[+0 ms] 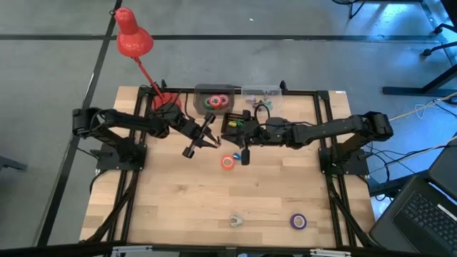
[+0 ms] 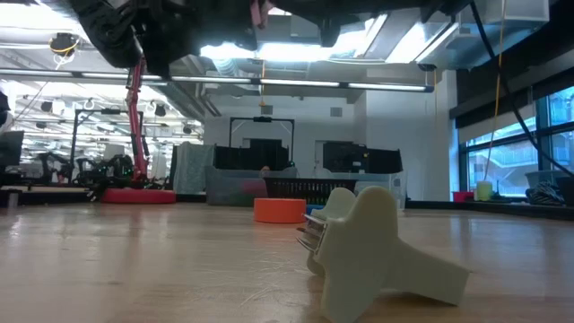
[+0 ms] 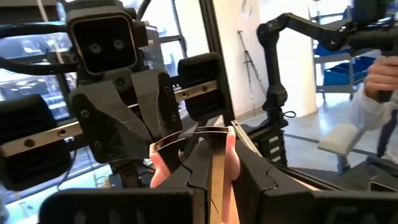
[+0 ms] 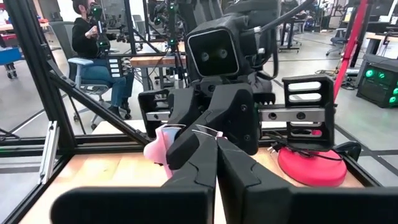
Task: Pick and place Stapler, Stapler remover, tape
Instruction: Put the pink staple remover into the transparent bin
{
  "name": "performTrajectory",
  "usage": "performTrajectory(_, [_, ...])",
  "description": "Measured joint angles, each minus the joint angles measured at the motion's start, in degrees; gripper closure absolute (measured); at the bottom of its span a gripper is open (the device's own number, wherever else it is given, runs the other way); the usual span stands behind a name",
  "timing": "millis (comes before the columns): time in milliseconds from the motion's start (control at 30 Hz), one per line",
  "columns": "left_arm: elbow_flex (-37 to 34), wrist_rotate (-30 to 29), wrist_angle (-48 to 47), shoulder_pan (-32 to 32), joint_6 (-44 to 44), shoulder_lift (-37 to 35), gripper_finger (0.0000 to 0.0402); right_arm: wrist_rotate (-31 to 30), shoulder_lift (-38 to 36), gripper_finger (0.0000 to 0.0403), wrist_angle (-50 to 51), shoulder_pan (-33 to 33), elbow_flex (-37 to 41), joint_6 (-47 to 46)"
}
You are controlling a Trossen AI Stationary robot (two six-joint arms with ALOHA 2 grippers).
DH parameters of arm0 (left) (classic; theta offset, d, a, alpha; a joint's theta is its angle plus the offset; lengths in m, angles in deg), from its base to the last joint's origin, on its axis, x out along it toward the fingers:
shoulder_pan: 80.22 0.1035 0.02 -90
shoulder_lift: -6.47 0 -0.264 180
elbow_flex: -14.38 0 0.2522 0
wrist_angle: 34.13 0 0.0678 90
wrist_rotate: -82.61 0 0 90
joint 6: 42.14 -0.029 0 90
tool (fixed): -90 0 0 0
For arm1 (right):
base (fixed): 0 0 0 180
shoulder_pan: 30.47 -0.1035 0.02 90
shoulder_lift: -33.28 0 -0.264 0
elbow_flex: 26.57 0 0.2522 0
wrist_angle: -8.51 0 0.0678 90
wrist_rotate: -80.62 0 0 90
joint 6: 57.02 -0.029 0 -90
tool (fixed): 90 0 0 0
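A pink stapler (image 3: 229, 163) with a metal strip is held in the air between my two grippers, above the table's middle; it also shows in the right wrist view (image 4: 157, 151). My left gripper (image 1: 212, 138) and right gripper (image 1: 233, 139) face each other tip to tip, both shut on it. An orange tape roll (image 1: 228, 162) lies flat just below them. The pale stapler remover (image 1: 235, 220) and a purple tape roll (image 1: 298, 221) lie near the table's near edge. Green and red rolls (image 1: 215, 101) sit in a clear bin. My left gripper pinches the stapler between its two fingers (image 3: 194, 167), coming level from the table's left; the metal strip (image 3: 214, 168) and pink body show in the gap. The stapler is lifted clear. My right gripper, coming level from the right, has its fingers (image 4: 194, 167) almost together at the stapler's thin metal edge (image 4: 204, 131); the pink body sticks out to one side, and the exact part held is hidden by the fingers.
A clear bin (image 1: 213, 89) and a second clear container (image 1: 260, 91) stand at the far edge, with a black basket (image 1: 230, 123) near them. A red desk lamp (image 1: 133, 37) rises at the far left. Bare wood (image 1: 164, 200) lies toward the near edge. A seated person (image 4: 93, 43) is beyond the table.
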Motion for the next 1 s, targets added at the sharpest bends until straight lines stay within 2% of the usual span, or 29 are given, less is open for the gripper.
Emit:
performTrajectory(267, [1.02,1.24,-0.68,0.07,0.54,0.48,0.0365,0.15,-0.17,0.04,1.39,0.0,-0.02,0.05])
performTrajectory(500, [1.23,0.22,-1.32,0.09,5.78,0.48,0.0279,-1.92,-0.04,0.0402,2.41,0.07,-0.02,0.29])
performTrajectory(667, [1.24,0.55,-2.24,0.07,6.18,0.45,0.0228,-3.21,-0.58,0.0402,3.81,0.06,0.0,1.35])
performTrajectory(800, [1.43,-1.27,-9.53,1.84,3.77,-2.29,0.0191,-8.13,-3.81,0.0402,11.84,-0.11,0.0,1.18])
performTrajectory(1000, [1.52,-6.69,-18.03,5.85,2.37,-6.08,0.017,-9.69,-8.61,0.0402,18.46,-0.03,0.0,0.16])
